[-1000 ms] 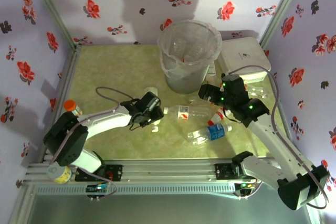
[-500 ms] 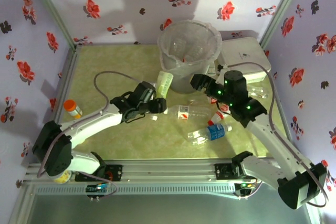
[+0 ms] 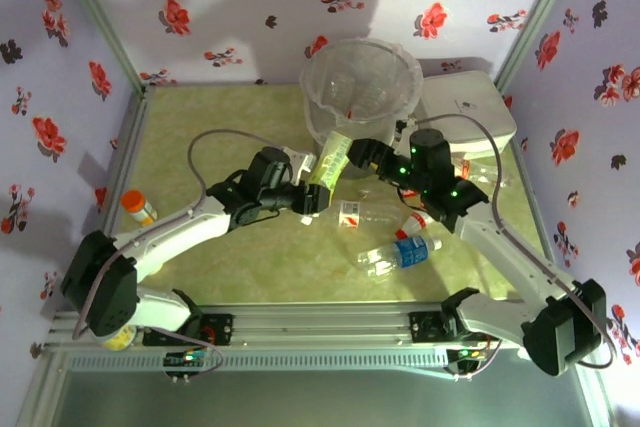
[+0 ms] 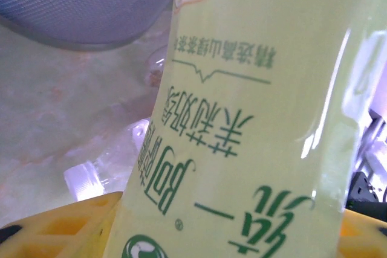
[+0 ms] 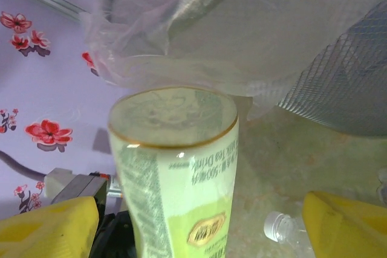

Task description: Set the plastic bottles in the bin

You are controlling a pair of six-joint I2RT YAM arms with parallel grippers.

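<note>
A plastic bottle with a pale green label (image 3: 333, 160) hangs tilted in the air just in front of the bin (image 3: 312, 82), base uppermost. My left gripper (image 3: 313, 195) is shut on its lower end; in the left wrist view the label (image 4: 242, 119) sits between the yellow fingers (image 4: 78, 222). My right gripper (image 3: 366, 154) stands open right beside it, its yellow fingers (image 5: 48, 228) wide apart on either side of the bottle's base (image 5: 175, 119) and not touching it. Three more bottles lie on the table: red-white label (image 3: 355, 213), red cap (image 3: 416, 222), blue label (image 3: 400, 252).
A white lidded box (image 3: 465, 107) stands right of the bin, with a clear bottle (image 3: 482, 173) lying in front of it. A small orange-capped bottle (image 3: 137, 207) stands at the left edge. The bin's bag (image 5: 242, 28) hangs over its rim.
My left arm has lifted the green-labelled bottle off the table and carried it right toward the bin. My right gripper has swung left to meet it, still open.
</note>
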